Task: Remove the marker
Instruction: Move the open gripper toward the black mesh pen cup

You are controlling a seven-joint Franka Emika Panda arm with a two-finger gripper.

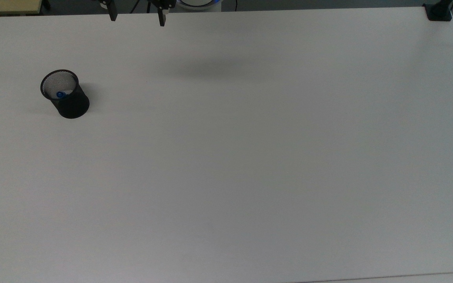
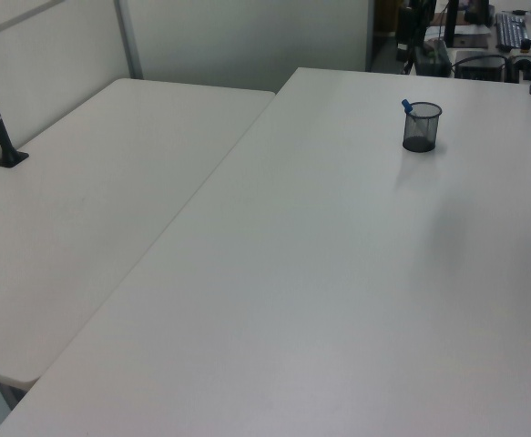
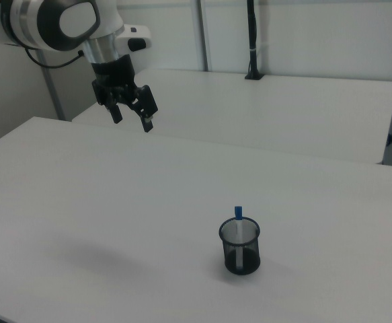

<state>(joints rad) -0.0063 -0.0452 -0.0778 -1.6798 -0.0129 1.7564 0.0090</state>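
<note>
Fingertips of the gripper [image 1: 137,18] poke into the top view at its upper edge, two dark prongs set well apart with nothing between them, so the jaws stand wide and empty. The marker [image 1: 60,94] sits inside the black mesh cup [image 1: 66,95], far off toward the top view's left and lower down the white table [image 1: 250,157]; from above, its blue end shows as a small dot against the mesh, which suggests the pen stands close to upright with its long axis running up out of the cup. In the left view the cup [image 2: 421,127] stands toward the far right of the table [image 2: 320,273], and the marker's [image 2: 408,106] blue tip leans just past the rim on the left view's left side. The right view gives the clearest relation: the gripper [image 3: 132,118] hangs high over the far edge of the table [image 3: 115,215] at the right view's upper left, fingers pointing down and spread, touching nothing, while the cup [image 3: 239,247] stands well apart toward the right view's lower centre. The marker [image 3: 237,217] rises near vertical from it, blue top clear above the rim. By my reading the approach has not begun; the hand would need to travel across and come down over the blue end, closing on the barrel above the rim without catching the mesh.
</note>
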